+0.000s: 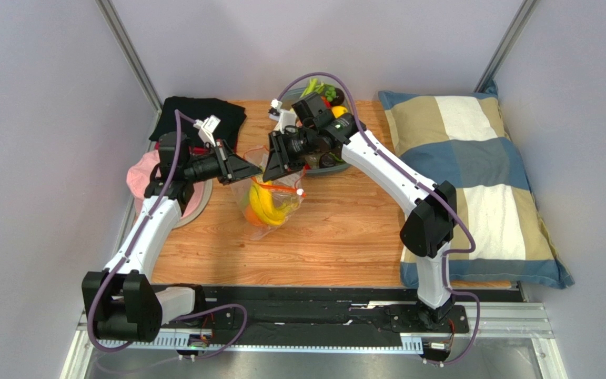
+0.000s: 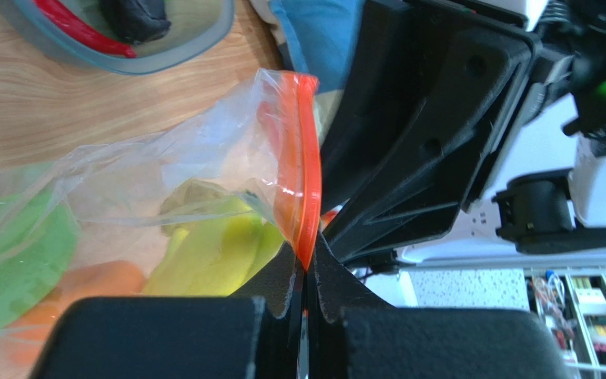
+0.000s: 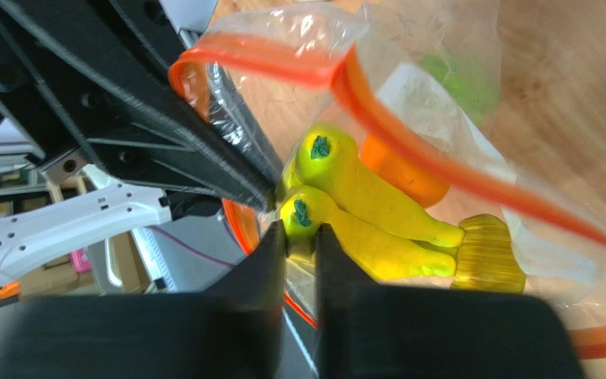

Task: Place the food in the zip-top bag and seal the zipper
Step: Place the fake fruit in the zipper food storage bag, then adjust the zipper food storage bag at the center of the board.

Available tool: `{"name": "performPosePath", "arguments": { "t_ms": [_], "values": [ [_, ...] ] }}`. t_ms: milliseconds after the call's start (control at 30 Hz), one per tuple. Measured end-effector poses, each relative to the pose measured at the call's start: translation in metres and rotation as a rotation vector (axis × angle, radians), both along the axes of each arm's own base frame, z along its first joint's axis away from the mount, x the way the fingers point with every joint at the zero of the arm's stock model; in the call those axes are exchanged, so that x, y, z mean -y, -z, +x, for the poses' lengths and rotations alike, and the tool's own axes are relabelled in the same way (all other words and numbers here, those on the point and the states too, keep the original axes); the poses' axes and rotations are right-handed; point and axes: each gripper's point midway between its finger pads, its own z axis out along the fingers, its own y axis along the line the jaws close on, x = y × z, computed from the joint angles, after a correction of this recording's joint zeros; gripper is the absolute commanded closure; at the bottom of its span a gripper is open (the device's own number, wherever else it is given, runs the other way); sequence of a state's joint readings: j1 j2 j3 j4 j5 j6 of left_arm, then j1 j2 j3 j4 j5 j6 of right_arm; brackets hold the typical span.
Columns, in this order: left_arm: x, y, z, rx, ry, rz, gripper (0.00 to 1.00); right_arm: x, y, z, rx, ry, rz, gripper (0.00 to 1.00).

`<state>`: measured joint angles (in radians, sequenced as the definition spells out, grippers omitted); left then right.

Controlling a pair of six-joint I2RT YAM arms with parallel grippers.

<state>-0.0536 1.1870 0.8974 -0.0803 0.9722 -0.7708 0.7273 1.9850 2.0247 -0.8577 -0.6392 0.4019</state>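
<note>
The zip-top bag (image 1: 281,212) lies mid-table with its mouth held up. My left gripper (image 1: 248,172) is shut on the orange-red zipper (image 2: 308,158) at one end of the rim (image 2: 307,272). My right gripper (image 1: 268,175) sits at the bag's mouth (image 3: 302,237), slightly open at the green-tipped end of the yellow banana (image 3: 361,197). The banana lies inside the bag with the orange (image 3: 405,178), a green fruit (image 3: 460,79) and a ribbed yellow piece (image 3: 488,253). The zipper (image 3: 440,162) gapes open. The banana (image 1: 267,204) also shows from above.
The grey oval tray (image 1: 339,168) stands behind the right gripper, with some toy food (image 1: 328,95) in it. A checked pillow (image 1: 472,181) fills the right side. A black cloth (image 1: 203,114) and a pink item (image 1: 140,178) lie at the back left.
</note>
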Motion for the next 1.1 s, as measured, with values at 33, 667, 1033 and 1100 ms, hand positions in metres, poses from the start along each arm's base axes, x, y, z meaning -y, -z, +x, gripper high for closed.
{"name": "performPosePath", "arguments": {
  "t_ms": [33, 667, 1033, 1100],
  "values": [
    [0.001, -0.001, -0.002, 0.007, 0.013, -0.003, 1.00, -0.001, 0.001, -0.001, -0.009, -0.011, 0.004, 0.43],
    [0.006, -0.011, -0.013, 0.052, 0.105, -0.034, 1.00, 0.097, -0.025, 0.050, 0.248, 0.155, -0.072, 0.20],
    [0.004, -0.009, -0.018, 0.018, 0.129, -0.047, 1.00, 0.086, 0.056, 0.033, 0.076, 0.065, -0.174, 0.96],
    [0.001, -0.008, -0.018, 0.004, 0.124, -0.044, 1.00, 0.084, 0.060, 0.030, 0.061, 0.050, -0.170, 1.00]
  ]
}}
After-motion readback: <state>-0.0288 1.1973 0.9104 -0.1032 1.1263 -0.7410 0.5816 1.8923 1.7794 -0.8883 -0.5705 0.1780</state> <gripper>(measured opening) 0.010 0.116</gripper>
